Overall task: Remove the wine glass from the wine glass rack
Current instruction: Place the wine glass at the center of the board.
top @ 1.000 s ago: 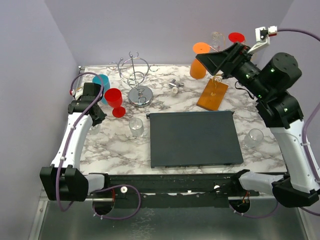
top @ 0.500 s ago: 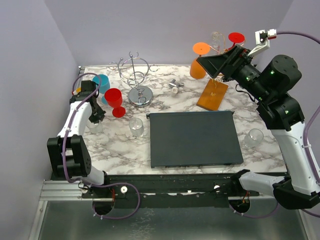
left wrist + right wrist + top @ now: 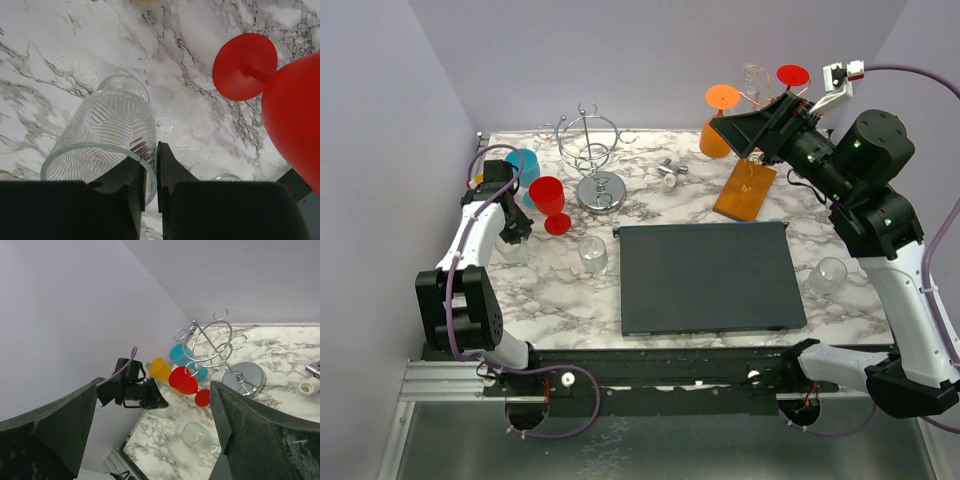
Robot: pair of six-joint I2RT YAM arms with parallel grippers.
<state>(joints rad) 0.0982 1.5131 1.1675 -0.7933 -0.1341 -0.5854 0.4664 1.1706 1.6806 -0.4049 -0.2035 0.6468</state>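
A: Is any writing showing?
B: Only a small mark on the wooden base of the wine glass rack, and it is too small to read.
A: What is the left gripper doing?
B: Left of the dark grey mat, it is reaching down onto a patterned tumbler. Its fingers are sitting nearly together, pinching the tumbler's wall at the rim.
A: And the right gripper?
B: Beyond the mat's far right corner, it is hovering with fingers spread wide, gripping nothing, just beside the orange wine glass.
A: Where is that glass?
B: It is hanging upside down from the rack, which is standing just beyond that same corner, with 1 clear glass hanging behind.
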